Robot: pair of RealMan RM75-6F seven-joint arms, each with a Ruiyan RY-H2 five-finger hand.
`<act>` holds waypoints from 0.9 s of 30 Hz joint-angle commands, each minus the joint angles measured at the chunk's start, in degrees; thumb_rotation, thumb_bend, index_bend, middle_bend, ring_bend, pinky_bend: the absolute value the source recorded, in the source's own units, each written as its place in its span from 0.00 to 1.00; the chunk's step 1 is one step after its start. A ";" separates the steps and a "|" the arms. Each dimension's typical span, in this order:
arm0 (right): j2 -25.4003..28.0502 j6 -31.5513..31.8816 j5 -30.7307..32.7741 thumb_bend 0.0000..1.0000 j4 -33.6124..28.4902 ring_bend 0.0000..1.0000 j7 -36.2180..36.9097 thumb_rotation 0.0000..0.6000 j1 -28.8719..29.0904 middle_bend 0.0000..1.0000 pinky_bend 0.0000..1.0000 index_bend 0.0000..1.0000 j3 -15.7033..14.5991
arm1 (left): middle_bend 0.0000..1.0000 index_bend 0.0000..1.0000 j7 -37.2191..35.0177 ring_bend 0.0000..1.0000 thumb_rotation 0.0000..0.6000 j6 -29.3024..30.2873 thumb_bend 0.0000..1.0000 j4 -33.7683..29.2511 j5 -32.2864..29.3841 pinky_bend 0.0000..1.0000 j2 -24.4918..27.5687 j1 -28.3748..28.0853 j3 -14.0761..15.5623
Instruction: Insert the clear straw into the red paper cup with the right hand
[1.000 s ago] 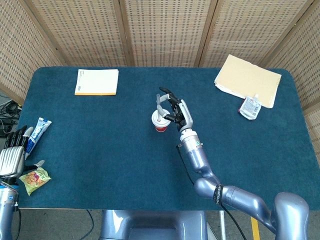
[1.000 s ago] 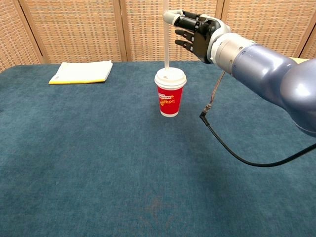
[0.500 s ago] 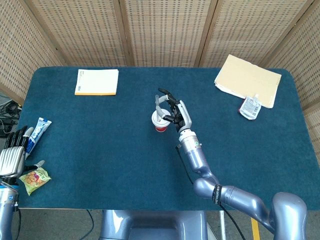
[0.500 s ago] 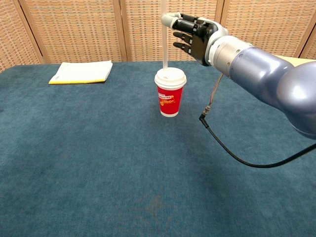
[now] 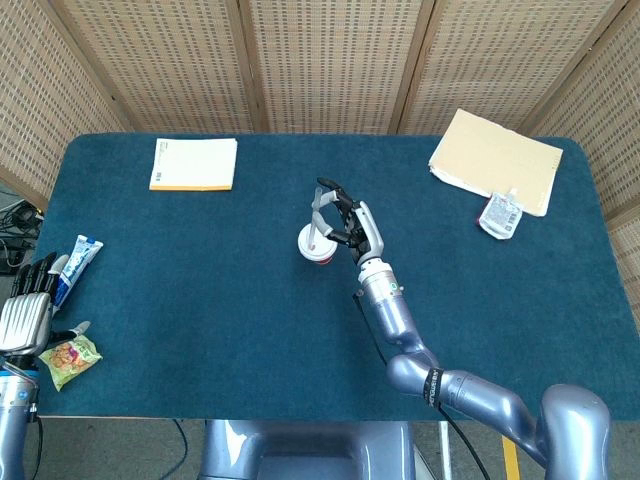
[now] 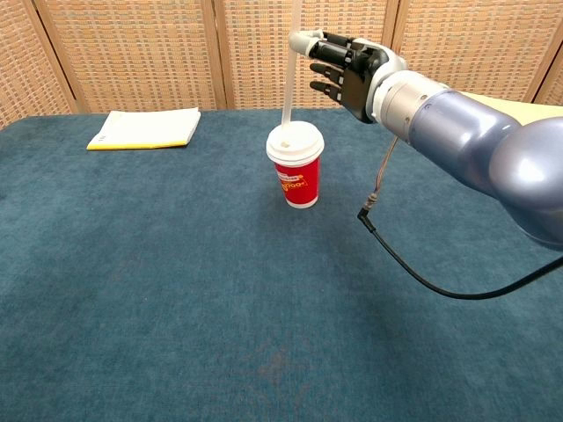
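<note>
Right robot hand [image 6: 347, 66] pinches clear straw [image 6: 289, 86]; tip in tilted red paper cup [image 6: 296, 170]; straw top cropped.

I see a yellow pad [image 5: 194, 163] far-left on the table [image 5: 200, 300], folder [image 5: 495, 158] w/ pouch [image 5: 499, 215] on its corner far-right, tube [image 5: 76, 266] & snack bag [image 5: 71, 359] at left edge.
</note>
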 commanded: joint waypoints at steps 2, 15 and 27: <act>-0.07 -0.20 -0.15 0.59 0.32 0.00 0.40 1.00 0.02 0.23 0.00 0.60 0.02 | 0.00 0.00 0.12 0.00 1.00 -0.09 0.11 -0.05 0.03 0.00 0.00 -0.03 0.07; 0.33 0.12 -0.37 0.59 -0.41 0.00 0.03 1.00 0.21 0.23 0.00 0.60 0.39 | 0.00 0.00 0.13 0.00 1.00 -0.16 0.11 -0.20 0.13 0.00 0.10 -0.07 0.17; 0.16 0.10 -0.38 0.59 0.30 0.00 -0.12 1.00 0.73 0.23 0.00 0.60 0.58 | 0.00 0.00 -0.07 0.00 1.00 -0.19 0.11 -0.14 0.04 0.00 0.15 -0.04 0.14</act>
